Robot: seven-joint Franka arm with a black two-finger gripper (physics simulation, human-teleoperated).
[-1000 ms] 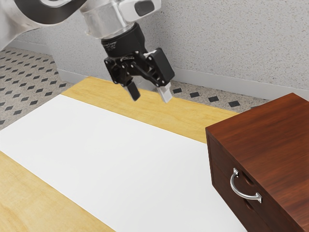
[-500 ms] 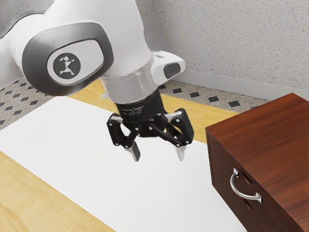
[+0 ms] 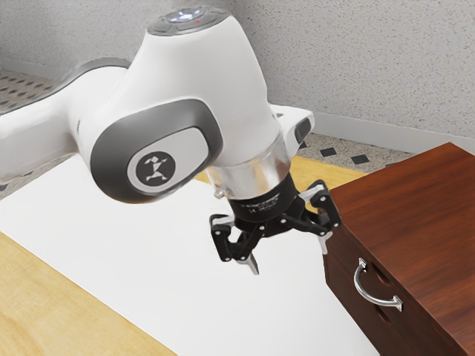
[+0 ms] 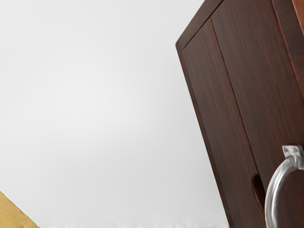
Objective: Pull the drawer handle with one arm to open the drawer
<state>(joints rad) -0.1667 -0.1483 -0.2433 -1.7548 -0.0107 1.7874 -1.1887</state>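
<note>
A dark wooden drawer cabinet [image 3: 415,237] stands at the exterior view's right, on the white sheet. A curved silver handle [image 3: 375,286] sits on its front face, and the drawer looks flush with the cabinet. My black gripper [image 3: 288,258] hangs open just left of the cabinet's upper front corner, above and left of the handle, with nothing between its fingers. One fingertip [image 3: 326,243] is close to the cabinet's front edge. In the wrist view the cabinet front [image 4: 237,109] and the silver handle [image 4: 280,185] lie off to one side of my hand.
A white sheet [image 3: 133,252] covers the middle of the light wooden table [image 3: 44,311]. A speckled grey wall [image 3: 371,52] and tiled floor [image 3: 349,152] lie behind. My bulky white arm [image 3: 178,141] reaches in from the exterior view's left.
My arm has swung down and toward the exterior view's right, bringing the open gripper from above the table's back edge to just beside the cabinet's front. The drawer has not moved.
</note>
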